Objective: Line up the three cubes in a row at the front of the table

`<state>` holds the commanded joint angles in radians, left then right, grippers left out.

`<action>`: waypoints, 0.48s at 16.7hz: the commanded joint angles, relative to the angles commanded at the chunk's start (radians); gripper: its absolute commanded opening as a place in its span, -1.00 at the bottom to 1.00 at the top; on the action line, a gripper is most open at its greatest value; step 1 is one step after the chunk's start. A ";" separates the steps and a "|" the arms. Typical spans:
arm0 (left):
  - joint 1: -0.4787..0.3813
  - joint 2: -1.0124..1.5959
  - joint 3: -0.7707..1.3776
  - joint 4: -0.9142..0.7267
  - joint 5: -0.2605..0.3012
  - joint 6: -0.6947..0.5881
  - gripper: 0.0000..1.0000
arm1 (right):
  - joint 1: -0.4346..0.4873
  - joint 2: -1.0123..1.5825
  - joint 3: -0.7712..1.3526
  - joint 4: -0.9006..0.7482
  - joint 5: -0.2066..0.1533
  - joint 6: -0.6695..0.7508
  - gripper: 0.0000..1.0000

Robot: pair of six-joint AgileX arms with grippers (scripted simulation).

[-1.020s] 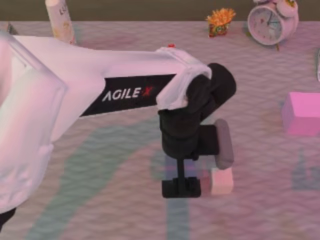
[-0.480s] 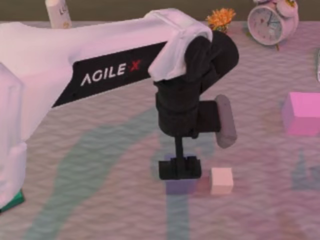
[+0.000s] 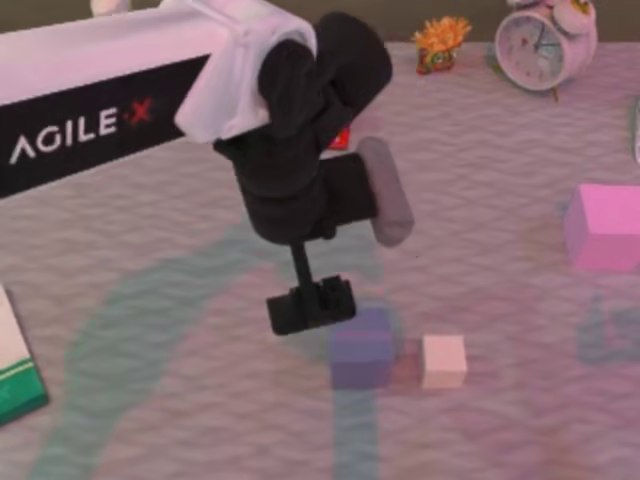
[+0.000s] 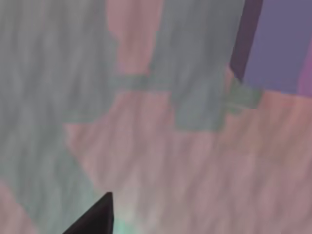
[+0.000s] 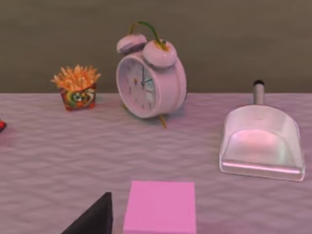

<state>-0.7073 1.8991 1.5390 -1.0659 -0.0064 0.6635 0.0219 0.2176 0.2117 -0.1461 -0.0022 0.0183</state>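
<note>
The left gripper [image 3: 311, 305] is held empty above the table [image 3: 180, 400], just left of the purple cube [image 3: 361, 349]; whether its jaws are apart cannot be told. The small pale pink cube [image 3: 443, 361] is set just right of the purple cube, untouched. The bright pink cube [image 3: 604, 227] is seen well right of it.

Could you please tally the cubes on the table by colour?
Pale pink cube: 1
Dull purple cube: 1
Bright pink cube: 1
Total: 3
</note>
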 joint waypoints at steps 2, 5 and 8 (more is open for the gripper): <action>0.067 -0.146 -0.123 0.078 -0.004 -0.050 1.00 | 0.005 0.156 0.142 -0.092 0.001 0.011 1.00; 0.190 -0.439 -0.361 0.226 -0.009 -0.145 1.00 | 0.014 0.463 0.393 -0.257 0.002 0.029 1.00; 0.323 -0.777 -0.637 0.394 -0.013 -0.255 1.00 | 0.025 0.815 0.660 -0.439 0.005 0.046 1.00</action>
<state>-0.3845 1.1217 0.9021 -0.6718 -0.0191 0.4084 0.0468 1.0322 0.8721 -0.5848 0.0028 0.0647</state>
